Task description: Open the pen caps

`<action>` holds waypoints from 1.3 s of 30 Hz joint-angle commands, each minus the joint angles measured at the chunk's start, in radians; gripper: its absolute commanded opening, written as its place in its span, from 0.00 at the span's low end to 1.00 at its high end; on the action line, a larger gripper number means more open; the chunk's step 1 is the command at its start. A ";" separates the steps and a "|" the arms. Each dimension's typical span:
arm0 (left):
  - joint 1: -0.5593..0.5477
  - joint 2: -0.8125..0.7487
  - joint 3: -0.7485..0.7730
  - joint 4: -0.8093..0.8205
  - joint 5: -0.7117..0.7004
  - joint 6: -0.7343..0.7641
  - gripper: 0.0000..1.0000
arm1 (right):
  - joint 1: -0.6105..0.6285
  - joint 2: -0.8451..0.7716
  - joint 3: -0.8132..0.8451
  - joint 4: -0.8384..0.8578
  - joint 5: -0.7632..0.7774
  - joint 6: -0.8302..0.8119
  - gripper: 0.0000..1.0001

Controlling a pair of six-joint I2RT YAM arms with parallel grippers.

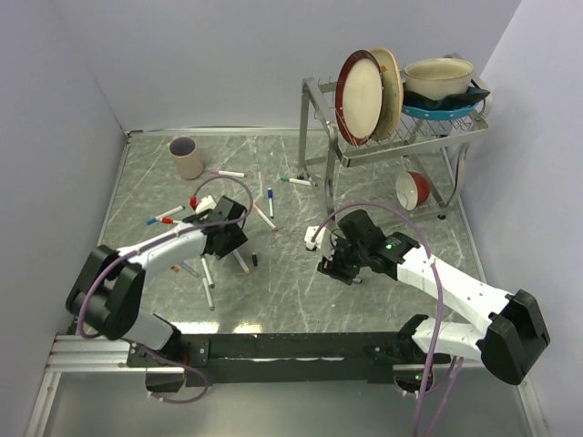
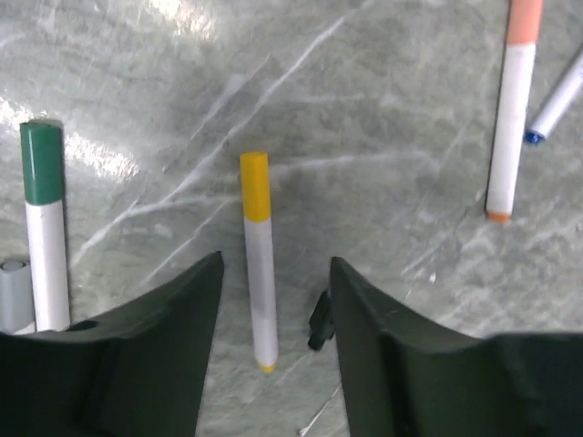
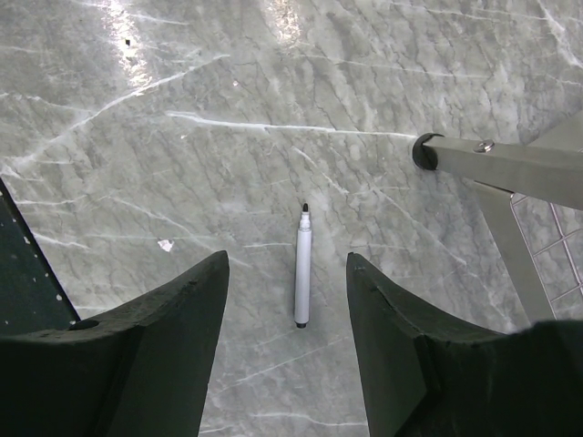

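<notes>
In the left wrist view my left gripper (image 2: 276, 273) is open, low over the table, its jaws on either side of a white pen (image 2: 262, 300) with a yellow cap (image 2: 255, 187). A loose black cap (image 2: 318, 320) lies against the right finger. A green cap (image 2: 42, 164) is on a pen at the left, and an orange-pink cap (image 2: 525, 22) is on a pen at the upper right. My right gripper (image 3: 287, 264) is open and empty above an uncapped white pen with a black tip (image 3: 301, 278). In the top view the left gripper (image 1: 223, 232) and the right gripper (image 1: 332, 264) are mid-table.
More pens lie scattered at the back left, including a pink-capped one (image 1: 226, 172) and a green one (image 1: 296, 180). A beige cup (image 1: 187, 157) stands at the far left. A metal dish rack (image 1: 392, 127) with plates and bowls stands at the back right, and its leg (image 3: 496, 164) is close to my right gripper.
</notes>
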 commanded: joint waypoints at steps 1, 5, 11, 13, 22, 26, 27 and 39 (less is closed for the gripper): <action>0.005 0.103 0.115 -0.111 -0.052 -0.039 0.50 | -0.005 0.002 0.000 0.005 -0.006 -0.009 0.63; 0.006 0.228 0.181 -0.165 -0.067 -0.031 0.43 | -0.005 0.005 0.000 0.002 -0.007 -0.011 0.63; 0.006 0.290 0.201 -0.173 -0.075 -0.028 0.40 | -0.005 0.005 -0.001 0.003 -0.005 -0.011 0.63; 0.009 0.299 0.198 -0.171 -0.078 -0.025 0.40 | -0.007 0.004 -0.001 0.003 -0.005 -0.009 0.63; 0.043 0.324 0.168 -0.161 -0.088 -0.002 0.20 | -0.007 0.001 0.000 0.002 -0.013 -0.012 0.64; 0.043 0.218 0.154 -0.173 -0.136 0.000 0.14 | -0.005 -0.010 0.002 -0.008 -0.037 -0.020 0.64; 0.043 0.194 0.149 -0.176 -0.153 0.003 0.13 | -0.004 -0.011 0.003 -0.009 -0.051 -0.023 0.64; 0.043 -0.242 0.017 0.002 0.051 0.170 0.01 | 0.038 -0.067 0.077 0.046 -0.263 -0.003 0.64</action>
